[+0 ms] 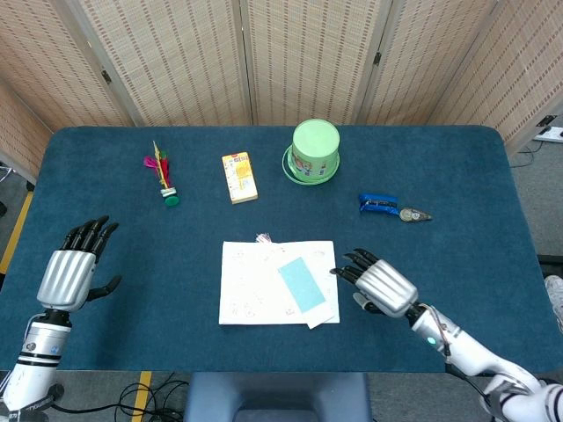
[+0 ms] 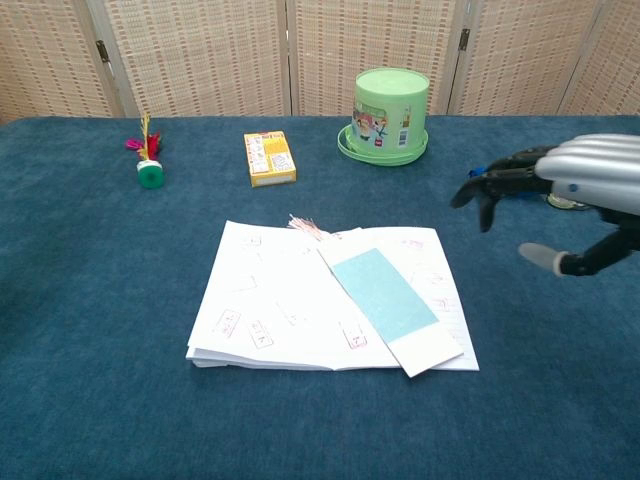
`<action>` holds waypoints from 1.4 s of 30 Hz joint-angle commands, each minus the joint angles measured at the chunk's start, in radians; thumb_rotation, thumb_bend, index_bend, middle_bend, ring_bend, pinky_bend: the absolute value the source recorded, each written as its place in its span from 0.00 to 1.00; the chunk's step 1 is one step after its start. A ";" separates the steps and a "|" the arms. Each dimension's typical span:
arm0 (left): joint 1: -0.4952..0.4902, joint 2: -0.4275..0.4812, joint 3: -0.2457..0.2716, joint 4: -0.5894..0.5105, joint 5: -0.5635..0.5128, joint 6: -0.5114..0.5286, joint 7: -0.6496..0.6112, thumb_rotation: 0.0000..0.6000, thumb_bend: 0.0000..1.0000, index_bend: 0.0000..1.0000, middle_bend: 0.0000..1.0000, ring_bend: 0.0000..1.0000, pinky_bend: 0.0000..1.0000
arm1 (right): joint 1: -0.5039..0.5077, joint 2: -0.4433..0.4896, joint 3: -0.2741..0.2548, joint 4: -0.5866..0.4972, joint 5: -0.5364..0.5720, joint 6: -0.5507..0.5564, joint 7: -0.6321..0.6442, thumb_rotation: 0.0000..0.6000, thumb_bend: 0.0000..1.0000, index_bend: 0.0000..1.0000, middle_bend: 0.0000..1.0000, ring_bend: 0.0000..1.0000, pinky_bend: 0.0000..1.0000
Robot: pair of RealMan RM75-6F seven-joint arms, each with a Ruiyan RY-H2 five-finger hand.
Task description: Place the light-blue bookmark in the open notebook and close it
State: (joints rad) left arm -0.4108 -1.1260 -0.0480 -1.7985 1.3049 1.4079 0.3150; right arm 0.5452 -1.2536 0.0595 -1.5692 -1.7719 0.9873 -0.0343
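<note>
The open notebook (image 1: 255, 283) (image 2: 270, 300) lies flat in the middle of the blue table. The light-blue bookmark (image 1: 301, 284) (image 2: 385, 295) rests slantwise on its right page, its white end jutting over the near edge. My right hand (image 1: 380, 287) (image 2: 575, 195) hovers just right of the notebook, fingers spread and pointing toward it, holding nothing. My left hand (image 1: 75, 269) is at the table's left side, far from the notebook, fingers spread and empty; the chest view does not show it.
A green lidded tub (image 1: 315, 151) (image 2: 391, 102) stands at the back centre. A yellow box (image 1: 239, 177) (image 2: 269, 158) lies left of it, and a feathered shuttlecock toy (image 1: 163, 174) (image 2: 147, 158) further left. A blue packet and a grey correction tape lie at the right.
</note>
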 commanded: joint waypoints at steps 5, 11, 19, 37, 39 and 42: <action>0.024 0.012 0.004 -0.013 0.014 0.004 -0.001 1.00 0.27 0.13 0.08 0.10 0.16 | 0.134 -0.179 0.047 0.109 0.077 -0.156 -0.021 1.00 0.43 0.12 0.37 0.15 0.16; 0.048 0.019 0.002 -0.009 0.019 0.004 -0.013 1.00 0.27 0.13 0.08 0.10 0.16 | 0.209 -0.294 0.063 0.197 0.113 -0.201 -0.027 1.00 0.43 0.12 0.37 0.13 0.16; 0.066 0.021 -0.002 -0.009 0.026 -0.006 -0.027 1.00 0.27 0.13 0.07 0.10 0.16 | 0.290 -0.382 0.079 0.281 0.178 -0.277 -0.036 1.00 0.42 0.09 0.31 0.05 0.09; 0.100 0.024 -0.018 0.019 0.028 -0.019 -0.061 1.00 0.27 0.13 0.07 0.10 0.16 | 0.372 -0.455 0.085 0.371 0.297 -0.334 -0.078 1.00 0.46 0.07 0.29 0.02 0.05; 0.101 0.021 -0.021 0.023 0.029 -0.020 -0.062 1.00 0.27 0.13 0.07 0.10 0.16 | 0.376 -0.457 0.083 0.377 0.308 -0.337 -0.083 1.00 0.46 0.07 0.29 0.02 0.05; 0.103 0.019 -0.026 0.026 0.030 -0.022 -0.066 1.00 0.27 0.13 0.07 0.10 0.16 | 0.382 -0.461 0.081 0.382 0.320 -0.337 -0.087 1.00 0.46 0.07 0.29 0.02 0.05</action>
State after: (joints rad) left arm -0.3077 -1.1073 -0.0736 -1.7729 1.3351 1.3860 0.2495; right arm 0.9253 -1.7137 0.1417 -1.1887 -1.4538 0.6500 -0.1203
